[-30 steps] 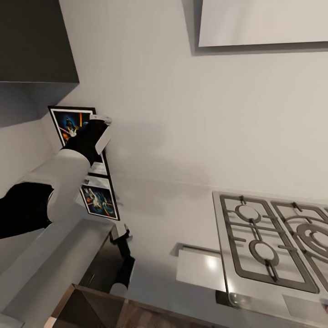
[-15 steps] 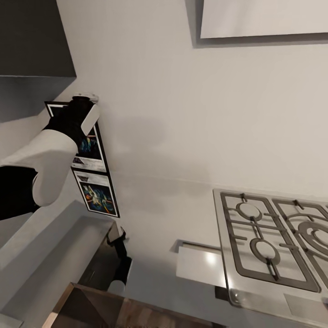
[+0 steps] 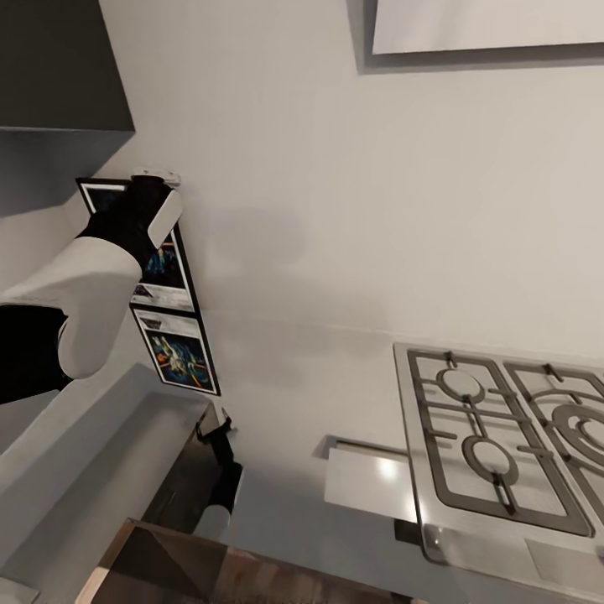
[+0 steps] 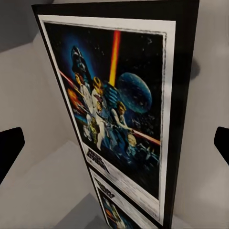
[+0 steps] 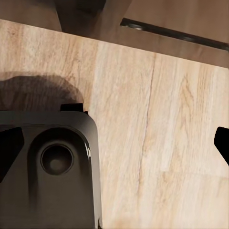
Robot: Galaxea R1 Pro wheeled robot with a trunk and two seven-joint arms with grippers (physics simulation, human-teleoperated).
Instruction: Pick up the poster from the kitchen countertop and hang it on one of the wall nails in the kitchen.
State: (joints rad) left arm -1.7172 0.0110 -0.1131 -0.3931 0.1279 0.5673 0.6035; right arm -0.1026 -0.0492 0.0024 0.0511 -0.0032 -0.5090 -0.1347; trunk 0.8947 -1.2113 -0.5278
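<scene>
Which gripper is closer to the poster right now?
Left. The left gripper is up at the top of the poster, its open fingers either side of the frame. The right gripper hangs low, below the poster's bottom edge, pointing at the wooden floor.

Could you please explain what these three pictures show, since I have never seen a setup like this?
These are simulator renders from a wheeled robot with two arms, steered by a person. The large picture comes from the head camera, looking down over a pale-grey kitchen countertop with a steel gas hob set in it. The white and black arm at that view's left is the robot's left arm, reaching its left gripper up to a framed poster that stands upright against the wall where the countertop turns a corner. The left wrist camera looks along that gripper's fingers: the dark tips sit wide apart on either side of the poster, so nothing is held yet. The right wrist camera looks down at a wooden floor and part of the robot's dark base; its fingertips are also spread.
</scene>
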